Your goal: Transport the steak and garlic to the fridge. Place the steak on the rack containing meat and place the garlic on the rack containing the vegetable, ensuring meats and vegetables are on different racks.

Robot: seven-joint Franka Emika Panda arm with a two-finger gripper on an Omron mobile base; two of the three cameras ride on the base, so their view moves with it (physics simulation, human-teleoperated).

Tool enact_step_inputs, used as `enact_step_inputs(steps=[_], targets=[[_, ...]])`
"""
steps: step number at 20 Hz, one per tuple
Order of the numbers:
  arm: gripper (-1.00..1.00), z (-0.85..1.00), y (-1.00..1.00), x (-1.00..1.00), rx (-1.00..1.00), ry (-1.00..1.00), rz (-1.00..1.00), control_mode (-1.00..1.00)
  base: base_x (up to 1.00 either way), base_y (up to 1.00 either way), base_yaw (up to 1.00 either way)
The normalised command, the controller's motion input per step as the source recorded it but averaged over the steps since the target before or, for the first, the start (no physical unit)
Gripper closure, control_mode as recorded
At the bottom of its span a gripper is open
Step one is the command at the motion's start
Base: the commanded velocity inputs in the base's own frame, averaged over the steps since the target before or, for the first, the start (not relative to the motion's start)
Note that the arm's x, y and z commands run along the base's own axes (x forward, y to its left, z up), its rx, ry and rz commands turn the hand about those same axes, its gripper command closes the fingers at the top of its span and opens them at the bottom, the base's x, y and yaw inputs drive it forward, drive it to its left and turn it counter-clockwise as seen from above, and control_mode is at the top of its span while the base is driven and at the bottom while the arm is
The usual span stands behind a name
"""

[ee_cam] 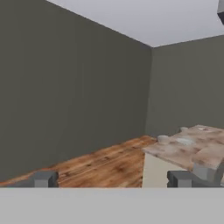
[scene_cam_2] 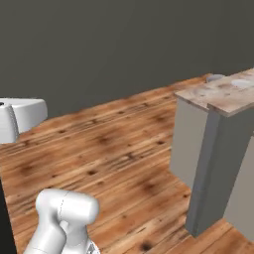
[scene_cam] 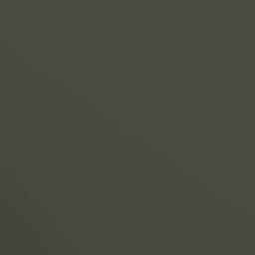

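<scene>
The left base view is flat dark grey, very close to a wall (scene_cam: pixel 127 127). The right base view shows more: a wooden floor (scene_cam_2: pixel 109 149), the grey wall behind it, and on the right a counter (scene_cam_2: pixel 218 96) with a brown stone top on grey sides. In the hand view the gripper (ee_cam: pixel 113 178) is wide open and holds nothing (two dark tips, far apart). The counter there carries small pale things, too blurry to name. No steak or fridge can be made out.

Grey wall (scene_cam_2: pixel 99 44), wooden floor (scene_cam_2: pixel 109 149), counter (scene_cam_2: pixel 223 96)
</scene>
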Motion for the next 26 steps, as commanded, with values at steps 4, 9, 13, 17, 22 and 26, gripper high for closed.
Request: enact_step_inputs(steps=[4,9,13,17,22,26], targets=[[-1.0,0.0,0.0,0.0,0.0,0.0,0.0,1.0,1.0,1.0,-0.53],[-1.0,0.0,0.0,0.0,0.0,0.0,0.0,1.0,1.0,1.0,-0.49],[-1.0,0.0,0.0,0.0,0.0,0.0,0.0,1.0,1.0,1.0,-0.46],[-1.0,0.0,0.0,0.0,0.0,0.0,0.0,1.0,1.0,1.0,-0.46],[-1.0,0.0,0.0,0.0,0.0,0.0,0.0,1.0,1.0,1.0,-0.42],[-1.0,0.0,0.0,0.0,0.0,0.0,0.0,1.0,0.87,1.0,-0.25]])
